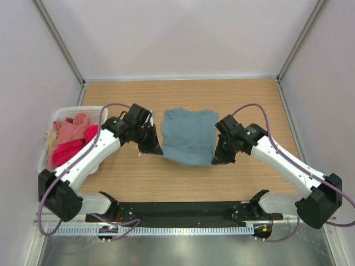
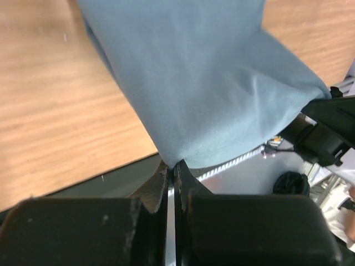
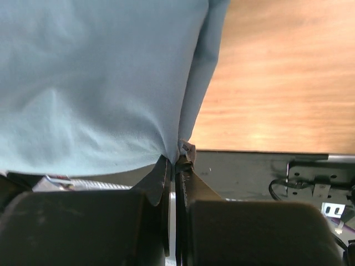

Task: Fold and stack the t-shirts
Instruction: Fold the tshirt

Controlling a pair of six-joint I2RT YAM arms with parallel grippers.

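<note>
wooden surface (image 1: 249, 111) beneath; left gripper (image 2: 173, 169) and right gripper (image 3: 174, 165) each pinch a near corner of the grey-teal t-shirt (image 1: 188, 136).

The left arm (image 1: 91, 158) and the right arm (image 1: 283, 160) have smooth white plastic links and blocky black joints. A thin purple cable (image 1: 250, 104) runs along each arm. The left gripper (image 2: 172, 169) has matte black fingers (image 2: 155, 191) with pale scuffed edges.
</note>
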